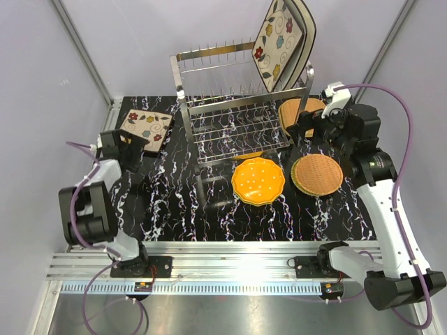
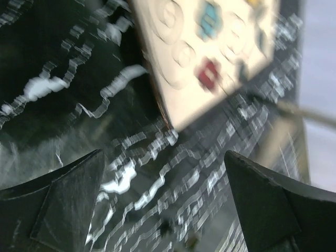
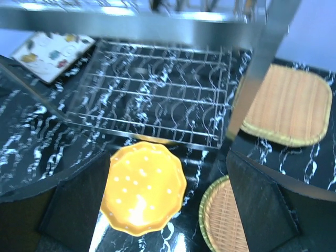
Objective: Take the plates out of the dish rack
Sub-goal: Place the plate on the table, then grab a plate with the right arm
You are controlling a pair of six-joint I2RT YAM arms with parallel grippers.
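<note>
On the black marbled tabletop, nearest the arm bases, a round scalloped orange plate lies flat just beside a round tan woven plate. The left gripper hovers, fingers spread wide and empty, near a square cream flowered plate lying flat. The right gripper, likewise spread and empty, hangs beside the shiny steel wire dish rack. A rounded-square tan woven plate lies at the rack's right end. Farthest back, two square cream flowered plates with dark rims stand tilted in the rack's upper tier.
</note>
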